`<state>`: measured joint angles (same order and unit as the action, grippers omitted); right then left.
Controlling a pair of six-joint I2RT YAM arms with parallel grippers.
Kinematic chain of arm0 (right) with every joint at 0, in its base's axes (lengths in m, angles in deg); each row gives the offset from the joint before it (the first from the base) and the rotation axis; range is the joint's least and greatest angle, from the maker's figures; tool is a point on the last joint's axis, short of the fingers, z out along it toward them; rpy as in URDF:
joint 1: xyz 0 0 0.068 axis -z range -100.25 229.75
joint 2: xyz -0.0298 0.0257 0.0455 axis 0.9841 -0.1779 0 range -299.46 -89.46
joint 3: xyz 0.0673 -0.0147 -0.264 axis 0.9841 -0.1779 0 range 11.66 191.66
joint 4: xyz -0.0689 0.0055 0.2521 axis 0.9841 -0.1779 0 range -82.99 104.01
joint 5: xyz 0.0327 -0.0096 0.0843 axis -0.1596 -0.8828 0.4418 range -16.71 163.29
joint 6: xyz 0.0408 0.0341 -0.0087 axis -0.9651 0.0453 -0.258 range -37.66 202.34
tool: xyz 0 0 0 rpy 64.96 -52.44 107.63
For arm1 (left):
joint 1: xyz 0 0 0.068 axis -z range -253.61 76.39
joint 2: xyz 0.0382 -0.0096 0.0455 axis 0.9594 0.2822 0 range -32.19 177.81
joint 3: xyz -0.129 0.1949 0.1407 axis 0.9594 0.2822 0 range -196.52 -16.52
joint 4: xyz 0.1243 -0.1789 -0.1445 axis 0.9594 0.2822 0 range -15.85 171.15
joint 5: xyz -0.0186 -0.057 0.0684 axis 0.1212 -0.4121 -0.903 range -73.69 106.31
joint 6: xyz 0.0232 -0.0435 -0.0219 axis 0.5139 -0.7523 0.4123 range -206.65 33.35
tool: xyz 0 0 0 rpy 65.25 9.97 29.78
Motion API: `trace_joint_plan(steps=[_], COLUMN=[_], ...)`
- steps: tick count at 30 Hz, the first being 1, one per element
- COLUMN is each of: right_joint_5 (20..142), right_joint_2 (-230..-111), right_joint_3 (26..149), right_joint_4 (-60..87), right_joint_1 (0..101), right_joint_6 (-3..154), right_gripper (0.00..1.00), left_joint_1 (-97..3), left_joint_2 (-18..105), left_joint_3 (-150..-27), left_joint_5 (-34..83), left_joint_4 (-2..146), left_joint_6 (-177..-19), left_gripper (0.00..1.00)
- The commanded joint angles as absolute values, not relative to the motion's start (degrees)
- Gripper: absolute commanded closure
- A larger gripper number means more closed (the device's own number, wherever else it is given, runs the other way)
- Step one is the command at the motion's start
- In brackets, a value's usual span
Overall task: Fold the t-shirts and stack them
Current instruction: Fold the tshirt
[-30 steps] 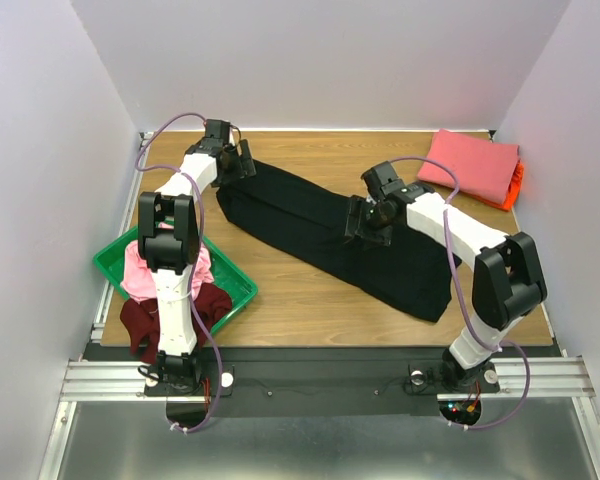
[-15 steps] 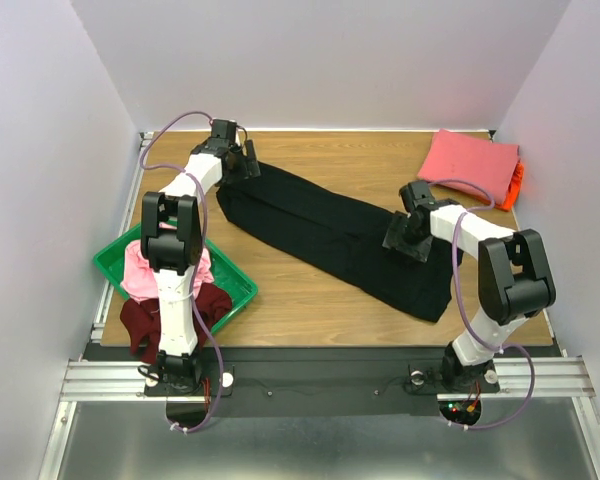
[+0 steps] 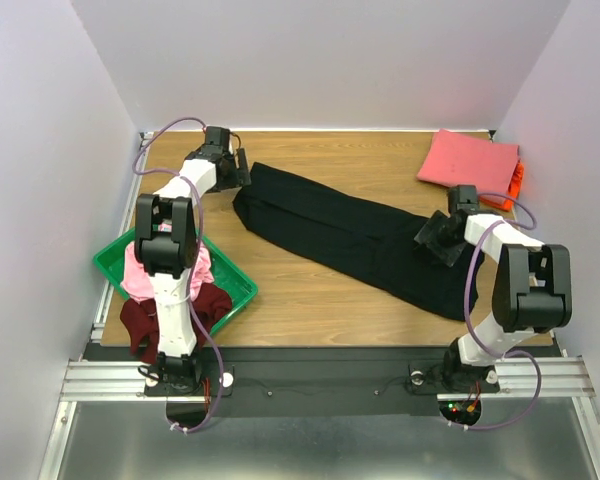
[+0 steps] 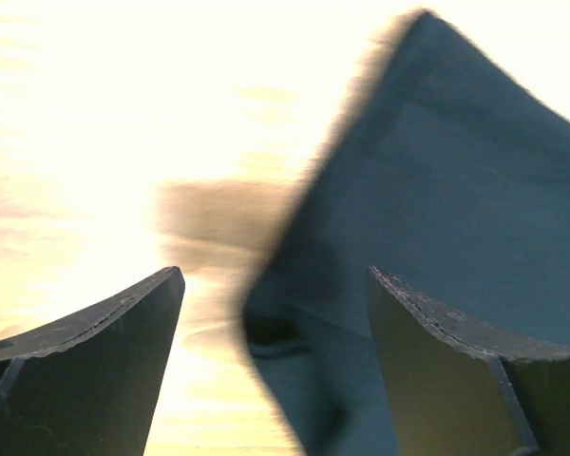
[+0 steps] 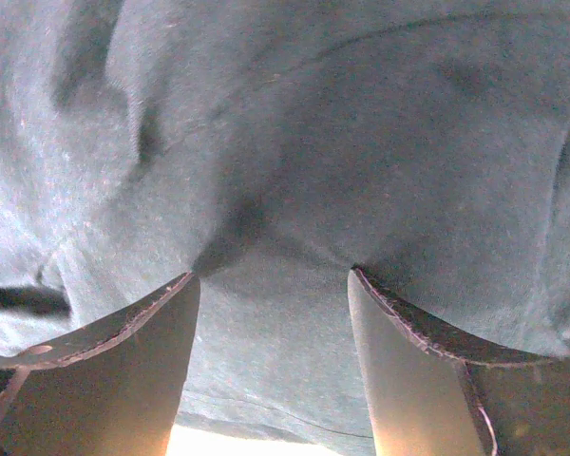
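The large black t-shirt point(image 3: 350, 235) lies as a long narrow strip, slanting from the far left to the near right of the table. My left gripper point(image 3: 238, 172) is open just beyond its far-left end; in the left wrist view point(image 4: 274, 275) the shirt's corner point(image 4: 437, 190) lies below the spread fingers. My right gripper point(image 3: 435, 238) is at the shirt's right end. In the right wrist view point(image 5: 273, 275) its jaws are apart and the tips press into the black cloth point(image 5: 285, 123), which puckers around them.
A folded coral-pink t-shirt point(image 3: 468, 163) lies on an orange one point(image 3: 516, 185) at the far right corner. A green tray point(image 3: 235, 285) at the near left holds a light pink t-shirt point(image 3: 140, 272); a dark maroon one point(image 3: 140, 320) hangs over its front. My left arm crosses above the tray.
My right gripper has moved right and nearer, dragging the black shirt's right end and stretching it out. The shirt's far-left end has slid away from my left gripper, which shifted slightly left.
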<state>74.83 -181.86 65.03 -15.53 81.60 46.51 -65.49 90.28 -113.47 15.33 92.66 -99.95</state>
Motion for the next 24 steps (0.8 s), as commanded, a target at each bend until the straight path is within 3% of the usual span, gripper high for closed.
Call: trace_joint_plan(steps=[1,6,11,20,24], right_joint_5=[68.9,69.4,70.2,70.9,70.6], right_joint_2=[-184.6,-187.0,-188.6,-188.5,-187.5], right_joint_3=[61.4,63.0,64.8,66.2,65.3], right_joint_4=[-18.6,-18.6,-18.6,-18.9,-18.9], right_joint_1=[85.6,87.0,87.0,87.0,87.0], right_joint_6=[50.0,51.0,51.3,51.8,51.5], right_gripper=[0.29,0.29,0.29,0.29,0.29], left_joint_1=[-66.2,-65.8,-64.3,-59.1,-59.1], left_joint_2=[84.0,78.9,74.2,79.9,81.5], left_joint_3=[-110.7,-103.6,-96.9,-100.1,-101.5], left_joint_5=[12.3,12.4,13.8,12.4,10.5], left_joint_4=[90.5,86.6,81.8,84.1,85.6], left_joint_6=[-96.2,-93.2,-89.8,-87.4,-88.1], left_gripper=[0.16,0.29,0.36,0.43,0.51])
